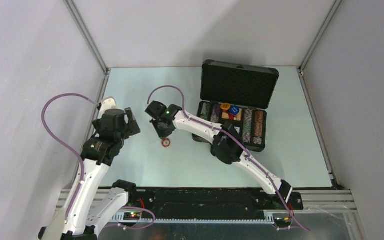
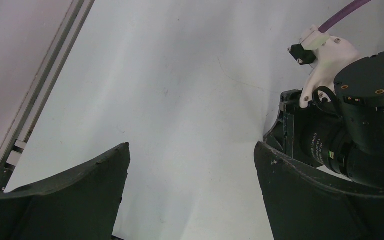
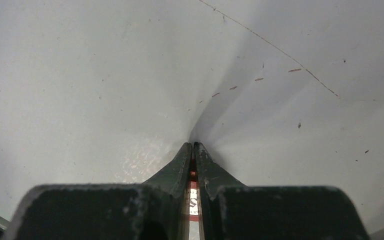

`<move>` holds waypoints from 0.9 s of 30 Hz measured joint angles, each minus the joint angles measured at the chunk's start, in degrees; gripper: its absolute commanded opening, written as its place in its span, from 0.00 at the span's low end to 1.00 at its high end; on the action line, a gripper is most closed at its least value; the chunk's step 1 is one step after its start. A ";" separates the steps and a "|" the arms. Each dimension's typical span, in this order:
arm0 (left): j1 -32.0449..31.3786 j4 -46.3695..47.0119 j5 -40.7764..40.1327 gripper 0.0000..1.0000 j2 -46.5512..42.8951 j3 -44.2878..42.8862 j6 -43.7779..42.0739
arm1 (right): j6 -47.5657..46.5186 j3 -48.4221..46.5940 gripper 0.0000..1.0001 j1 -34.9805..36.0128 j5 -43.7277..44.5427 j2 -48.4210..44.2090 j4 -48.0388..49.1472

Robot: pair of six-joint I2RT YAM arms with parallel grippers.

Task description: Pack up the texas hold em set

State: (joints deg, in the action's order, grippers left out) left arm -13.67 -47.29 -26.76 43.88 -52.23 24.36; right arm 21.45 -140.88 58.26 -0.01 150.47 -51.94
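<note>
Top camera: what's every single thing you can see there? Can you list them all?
case: one, black, lid up, far right of the table
chip rows: several, multicoloured, inside the case
card box: one, reddish, middle of the case
orange piece: one, round, lying in the case's middle
blue piece: one, beside the orange piece
chip: one, red-white, mid-table, lying by the right gripper
table: one, pale, under everything
left gripper: one, black, open, holding nothing, left side
right gripper: one, black, shut, holding nothing
</note>
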 measured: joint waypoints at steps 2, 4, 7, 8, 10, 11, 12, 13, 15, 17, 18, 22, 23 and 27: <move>0.00 0.00 0.00 0.98 0.00 0.00 0.00 | -0.48 -0.07 0.10 -0.07 0.24 0.00 -0.37; 0.02 0.00 0.00 0.98 0.00 0.00 0.00 | -0.66 -0.15 0.10 -0.11 0.39 0.00 -0.59; 0.04 0.00 -0.02 0.98 0.00 0.00 0.00 | -0.79 -0.15 0.09 -0.15 0.48 0.00 -0.79; 0.04 0.00 0.00 0.98 0.00 0.00 0.00 | -0.83 -0.15 0.09 -0.15 0.48 0.00 -0.81; 0.04 0.00 0.00 0.98 0.00 0.00 0.00 | -1.03 -0.17 0.09 -0.15 0.48 0.00 -0.85; 0.04 0.00 -0.02 0.98 0.00 0.00 0.00 | -1.09 -0.20 0.09 -0.15 0.48 0.00 -0.87; 0.04 0.00 0.00 0.98 0.00 0.00 0.00 | -1.18 -0.22 0.09 -0.15 0.48 0.00 -0.92; 0.04 0.00 -0.02 0.98 0.00 0.00 0.00 | -1.20 -0.22 0.09 -0.15 0.48 0.00 -0.94; 0.04 0.00 -0.02 0.98 0.00 0.00 0.00 | -1.40 -0.22 0.09 -0.15 0.46 0.00 -1.01; 0.07 0.00 -0.02 0.98 0.00 0.00 0.00 | -1.60 -0.22 0.08 -0.15 0.46 0.00 -1.05; 0.07 0.00 -0.02 0.98 0.00 0.00 0.00 | -1.66 -0.22 0.08 -0.15 0.44 0.00 -1.07; 0.07 0.00 -0.02 0.98 0.00 0.00 0.00 | -1.81 -0.22 0.11 -0.15 0.44 0.00 -1.09; 0.07 0.00 -0.02 0.98 0.00 0.00 0.00 | -1.81 -0.22 0.13 -0.15 0.46 0.00 -1.09; 0.07 0.00 -0.02 0.98 0.00 0.00 0.00 | -1.64 -0.22 0.21 -0.11 0.87 -0.04 -1.01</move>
State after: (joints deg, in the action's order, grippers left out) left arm -13.61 -47.29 -26.79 43.88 -52.23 24.36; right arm 19.81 -141.10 58.15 0.86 150.43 -52.95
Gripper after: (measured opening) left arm 0.985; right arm 0.159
